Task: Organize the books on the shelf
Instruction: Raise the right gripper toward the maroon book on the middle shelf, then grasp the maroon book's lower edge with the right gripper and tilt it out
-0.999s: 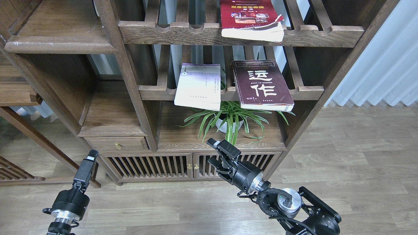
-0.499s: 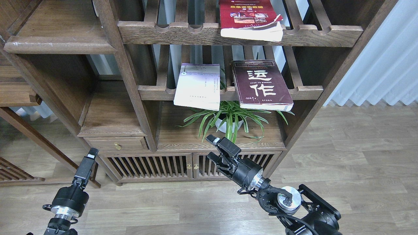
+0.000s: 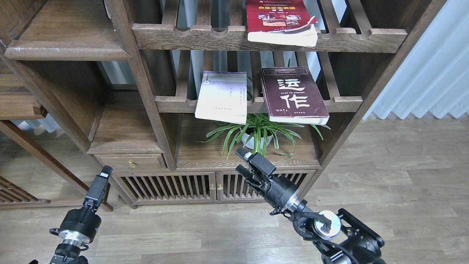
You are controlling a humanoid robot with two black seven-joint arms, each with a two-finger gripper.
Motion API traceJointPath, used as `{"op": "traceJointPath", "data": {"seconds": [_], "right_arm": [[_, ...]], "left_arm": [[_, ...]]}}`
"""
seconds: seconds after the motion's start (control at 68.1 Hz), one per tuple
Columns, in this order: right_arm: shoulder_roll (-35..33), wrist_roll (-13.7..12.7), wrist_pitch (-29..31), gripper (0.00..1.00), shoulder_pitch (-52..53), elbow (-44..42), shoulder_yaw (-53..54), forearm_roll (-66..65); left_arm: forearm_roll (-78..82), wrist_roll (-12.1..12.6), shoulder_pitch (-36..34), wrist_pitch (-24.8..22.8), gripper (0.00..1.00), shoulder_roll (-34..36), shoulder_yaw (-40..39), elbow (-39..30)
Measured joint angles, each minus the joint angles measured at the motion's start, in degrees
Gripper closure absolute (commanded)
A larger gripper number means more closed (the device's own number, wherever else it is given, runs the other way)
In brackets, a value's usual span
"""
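Maroon book [image 3: 293, 96], lavender book [image 3: 222, 97] on slatted rack; red book [image 3: 280, 20] above

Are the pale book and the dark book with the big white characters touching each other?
Apart. The head view shows the pale lavender book and the maroon book lying side by side on the slatted rack, with a clear gap where plant leaves show between them.

You are looking at the maroon book [image 3: 293, 95], which is showing two large white Chinese characters, 运作, down its cover. A faint line of Latin capitals above them is ending in "ATION"; the rest is too dim for you to read. The red book [image 3: 278, 16] and the pale lavender book [image 3: 221, 97] are carrying print too small and blurred for you to make out.
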Motion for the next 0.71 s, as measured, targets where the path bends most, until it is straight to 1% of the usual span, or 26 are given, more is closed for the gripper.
{"op": "traceJointPath", "data": {"seconds": [0.073,0.235,0.279,0.308,0.367,0.411,0.426,0.455,0.47,0.558,0.602,0.632,0.69,0.705], "right_arm": [[0.00,1.46,-0.72,0.00,0.88,-0.84,1.97,0.03],[0.00,3.59,-5.54,0.01,2.02,-1.84,7.34,0.04],[-0.01,3.93,-6.69,0.02,2.21,-1.94,8.30,0.04],[0.00,4.20,-7.69,0.05,2.31,-2.01,8.97,0.05],[0.00,4.71,-9.25,0.13,2.42,-2.13,9.97,0.21],[0.00,5.26,-10.03,0.27,2.48,-2.19,10.71,0.70],[0.00,5.46,-10.19,0.31,2.50,-2.21,10.94,0.92],[0.00,5.84,-10.35,0.35,2.51,-2.22,11.32,1.44],[0.00,6.08,-10.37,0.39,2.51,-2.23,11.55,1.85],[0.00,7.28,-10.35,0.53,2.54,-2.25,12.86,4.85],[0.00,7.56,-10.26,0.55,2.57,-2.25,13.38,6.40],[0.00,7.73,-9.84,0.62,2.60,-2.25,13.73,7.72],[0.00,7.76,-9.29,0.72,2.60,-2.25,13.80,8.14],[0.00,7.76,-9.02,0.78,2.60,-2.25,13.80,8.21]], "left_arm": [[0.00,-0.01,-0.01,0.00,0.00,0.01,-0.22,-0.21],[-0.05,-0.08,-0.01,0.00,0.00,0.17,-0.65,-0.38],[-0.07,-0.08,-0.01,0.00,0.00,0.21,-0.69,-0.49],[-0.08,-0.09,-0.01,0.00,0.00,0.23,-0.71,-0.59],[-0.09,-0.09,-0.01,0.00,0.00,0.27,-0.72,-0.76],[-0.09,-0.09,-0.01,0.00,0.00,0.31,-0.72,-0.85],[-0.09,-0.09,-0.01,0.00,0.00,0.32,-0.73,-0.87],[-0.09,-0.09,-0.01,0.00,0.00,0.33,-0.74,-0.89],[-0.09,-0.09,-0.01,0.00,0.00,0.33,-0.75,-0.91],[-0.09,-0.09,-0.01,0.00,0.00,0.34,-0.84,-0.93],[-0.09,-0.10,-0.01,0.00,0.00,0.34,-0.94,-0.94],[-0.09,-0.10,-0.01,0.00,0.00,0.40,-1.07,-0.94],[-0.09,-0.10,-0.01,0.00,0.00,0.42,-1.17,-0.94],[-0.09,-0.10,-0.01,0.00,0.00,0.43,-1.22,-0.94]]}}
